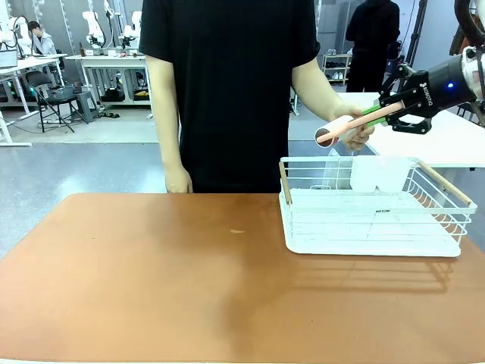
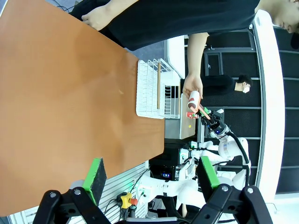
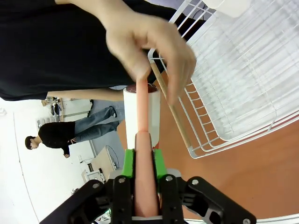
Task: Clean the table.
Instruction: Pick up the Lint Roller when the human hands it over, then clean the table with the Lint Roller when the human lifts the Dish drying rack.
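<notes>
Table (image 1: 151, 280): matte terracotta top with rounded corners, lying before you and bearing a white wire rack (image 1: 447, 246).
Your right gripper (image 1: 381, 111): green pads clamped on the lint roller (image 1: 331, 134) by its smooth salmon handle. The person's hand (image 1: 358, 130) is at the white cylindrical roll.
Your left gripper (image 2: 153, 173): fingers well apart.

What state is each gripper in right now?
Left gripper: open, empty.
Right gripper: shut on the handle of the lint roller; the person's hand grips its roll end.
</notes>
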Controlling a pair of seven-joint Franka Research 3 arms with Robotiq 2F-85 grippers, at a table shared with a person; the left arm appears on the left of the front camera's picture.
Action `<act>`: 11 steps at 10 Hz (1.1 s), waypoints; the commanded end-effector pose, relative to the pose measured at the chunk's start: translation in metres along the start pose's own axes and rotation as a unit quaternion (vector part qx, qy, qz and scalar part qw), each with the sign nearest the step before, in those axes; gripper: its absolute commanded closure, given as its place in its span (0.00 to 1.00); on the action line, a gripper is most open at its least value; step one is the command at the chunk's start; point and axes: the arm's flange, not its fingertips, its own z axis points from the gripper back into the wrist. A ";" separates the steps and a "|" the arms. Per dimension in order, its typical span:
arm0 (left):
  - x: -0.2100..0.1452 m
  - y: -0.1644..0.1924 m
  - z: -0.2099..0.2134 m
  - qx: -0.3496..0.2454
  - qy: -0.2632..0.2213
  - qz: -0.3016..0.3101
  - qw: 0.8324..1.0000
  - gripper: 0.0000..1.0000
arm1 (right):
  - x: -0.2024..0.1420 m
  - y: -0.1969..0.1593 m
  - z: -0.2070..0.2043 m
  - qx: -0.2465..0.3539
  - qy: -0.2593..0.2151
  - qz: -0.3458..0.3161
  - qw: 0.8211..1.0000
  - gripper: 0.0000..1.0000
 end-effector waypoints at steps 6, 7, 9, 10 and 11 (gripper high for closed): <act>-0.003 -0.002 0.003 -0.010 0.000 -0.004 1.000 0.00 | -0.001 0.001 0.000 -0.002 0.002 0.001 1.000 1.00; -0.003 -0.002 0.003 -0.010 0.000 -0.004 1.000 0.00 | -0.001 0.001 0.000 -0.002 0.002 0.001 1.000 1.00; -0.003 -0.002 0.003 -0.010 0.000 -0.004 1.000 0.00 | -0.001 0.001 0.000 -0.002 0.002 0.001 1.000 1.00; -0.003 -0.002 0.003 -0.010 0.000 -0.004 1.000 0.00 | -0.001 0.001 0.000 -0.002 0.002 0.001 1.000 1.00; -0.003 -0.002 0.003 -0.010 0.000 -0.004 1.000 0.00 | -0.001 0.001 0.000 -0.002 0.002 0.001 1.000 1.00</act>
